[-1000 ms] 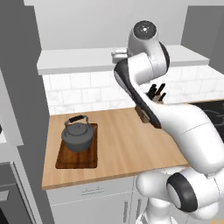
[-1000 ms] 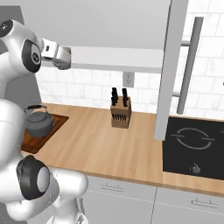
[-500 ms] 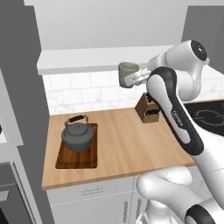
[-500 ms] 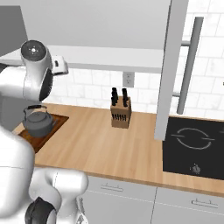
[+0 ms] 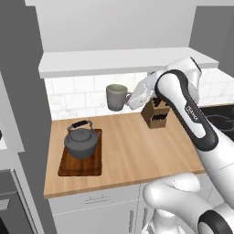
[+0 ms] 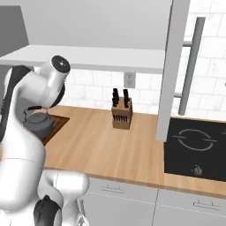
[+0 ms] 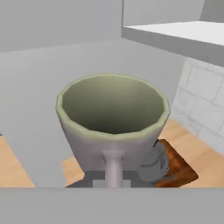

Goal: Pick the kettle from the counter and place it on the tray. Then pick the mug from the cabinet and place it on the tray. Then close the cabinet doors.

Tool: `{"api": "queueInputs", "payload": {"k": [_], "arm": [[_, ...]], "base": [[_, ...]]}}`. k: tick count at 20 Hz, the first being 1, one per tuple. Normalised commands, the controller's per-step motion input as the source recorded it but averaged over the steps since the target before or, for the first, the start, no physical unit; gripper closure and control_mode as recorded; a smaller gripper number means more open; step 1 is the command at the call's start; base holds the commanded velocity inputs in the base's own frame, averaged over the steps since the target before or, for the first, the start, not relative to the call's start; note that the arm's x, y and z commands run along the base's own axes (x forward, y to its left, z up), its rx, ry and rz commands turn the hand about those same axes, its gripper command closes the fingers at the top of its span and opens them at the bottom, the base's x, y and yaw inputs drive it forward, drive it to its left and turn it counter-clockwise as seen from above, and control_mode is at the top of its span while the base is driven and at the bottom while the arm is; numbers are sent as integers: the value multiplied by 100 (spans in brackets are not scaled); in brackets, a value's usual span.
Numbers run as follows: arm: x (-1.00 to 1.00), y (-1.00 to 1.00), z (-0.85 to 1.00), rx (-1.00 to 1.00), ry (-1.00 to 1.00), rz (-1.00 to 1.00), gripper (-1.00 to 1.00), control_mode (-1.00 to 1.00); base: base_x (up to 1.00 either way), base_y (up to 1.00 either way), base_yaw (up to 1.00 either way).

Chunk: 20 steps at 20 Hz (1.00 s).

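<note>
The small grey-green mug (image 5: 116, 97) hangs upright in the air above the counter (image 5: 132, 146), below the cabinet's white shelf (image 5: 123, 60). My gripper (image 5: 130, 98) is shut on its side handle from the right. In the hand view the mug (image 7: 113, 118) is close up with its mouth open, and the kettle (image 7: 154, 165) and tray (image 7: 175, 166) show below and beyond it. The dark grey kettle (image 5: 81, 141) stands on the brown tray (image 5: 77, 165) at the counter's left end, left of and below the mug. An open cabinet door (image 6: 172, 66) with a bar handle (image 6: 190, 66) hangs at the right.
A wooden knife block (image 5: 155, 115) stands at the back of the counter, just right of my hand. A black hob (image 6: 196, 148) lies at the right end. A tall dark grey unit (image 5: 20, 119) borders the counter on the left. The kettle (image 6: 39, 124) sits partly behind my arm.
My arm has swung left and down from the cabinet shelf, carrying the mug out over the counter toward the tray side. The kettle and tray have not moved.
</note>
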Motion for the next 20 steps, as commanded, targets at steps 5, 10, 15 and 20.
{"api": "queueInputs", "payload": {"k": [5,10,15,20], "arm": [[1,54,-90,-10,0,21,100,-100],[0,53,-95,-9,0,17,100,-100],[5,45,-85,-3,0,14,100,-100],[15,25,-61,0,0,9,100,-100]], "base": [[0,0,0],[0,0,0],[0,0,0],[0,0,0]]}}
